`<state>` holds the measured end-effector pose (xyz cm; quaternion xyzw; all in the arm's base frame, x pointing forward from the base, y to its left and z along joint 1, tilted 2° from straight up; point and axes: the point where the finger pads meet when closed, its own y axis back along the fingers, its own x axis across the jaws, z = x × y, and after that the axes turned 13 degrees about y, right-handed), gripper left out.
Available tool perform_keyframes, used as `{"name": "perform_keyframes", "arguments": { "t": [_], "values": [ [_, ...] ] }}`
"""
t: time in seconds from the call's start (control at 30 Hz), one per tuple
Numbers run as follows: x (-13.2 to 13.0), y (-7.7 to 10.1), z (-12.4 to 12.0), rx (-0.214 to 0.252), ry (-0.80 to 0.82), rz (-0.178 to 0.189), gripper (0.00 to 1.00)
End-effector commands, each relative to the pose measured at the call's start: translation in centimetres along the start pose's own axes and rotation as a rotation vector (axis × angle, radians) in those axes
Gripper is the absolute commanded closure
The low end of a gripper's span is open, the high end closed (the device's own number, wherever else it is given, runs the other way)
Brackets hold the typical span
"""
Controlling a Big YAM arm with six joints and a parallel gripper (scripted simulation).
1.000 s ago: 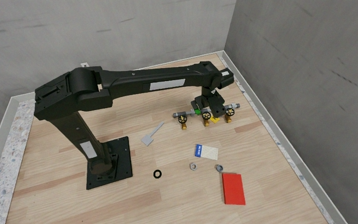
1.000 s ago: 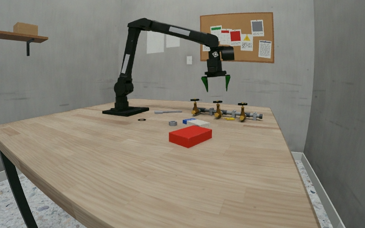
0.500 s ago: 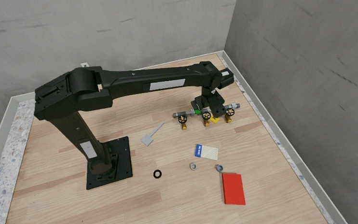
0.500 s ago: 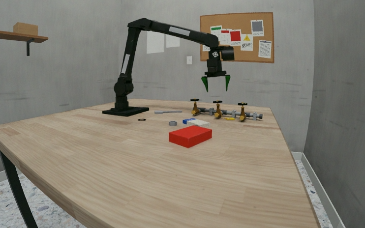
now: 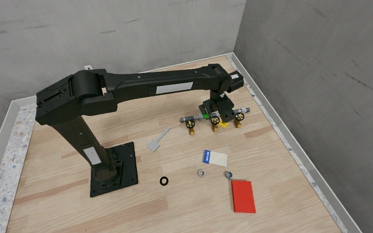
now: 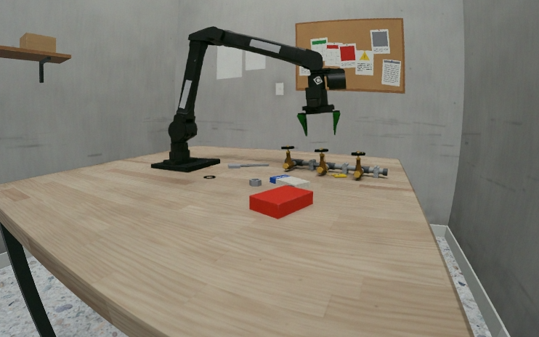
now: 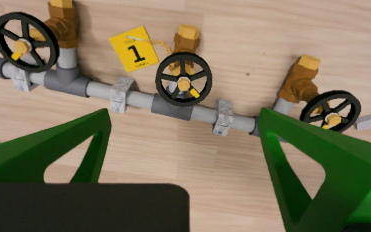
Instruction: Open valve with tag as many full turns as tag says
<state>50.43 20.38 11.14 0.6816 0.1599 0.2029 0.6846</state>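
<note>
A grey pipe [image 7: 139,100] lies on the wooden table and carries three brass valves with black handwheels. A yellow tag [image 7: 134,48] marked "1" is chained to the middle valve [image 7: 184,79]. The two outer valves show in the wrist view at the left [image 7: 25,42] and at the right [image 7: 330,111]. My gripper [image 6: 318,125], with green fingers, is open and empty. It hangs well above the middle valve [image 6: 321,157], fingers pointing down. In the wrist view the fingers straddle the pipe below the middle handwheel. The tag [image 5: 223,124] lies on the table between the middle and right valves.
A grey spatula-shaped tool [image 5: 158,139] lies left of the pipe. Nearer the front lie a white and blue box [image 5: 215,157], a grey nut [image 5: 201,170], a grey cap [image 5: 228,174], a black washer [image 5: 164,181] and a red block [image 5: 243,196]. The arm's base plate [image 5: 114,169] stands at the left.
</note>
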Motion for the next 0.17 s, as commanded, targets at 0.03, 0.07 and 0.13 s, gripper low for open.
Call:
{"name": "perform_keyframes", "arguments": {
  "t": [0.03,0.07,0.13],
  "values": [
    [1.83,2.27,0.26,-0.009,-0.006,0.047,0.00],
    [1.83,2.27,0.26,-0.009,-0.006,0.047,0.00],
    [1.83,2.27,0.26,-0.009,-0.006,0.047,0.00]
  ]
}}
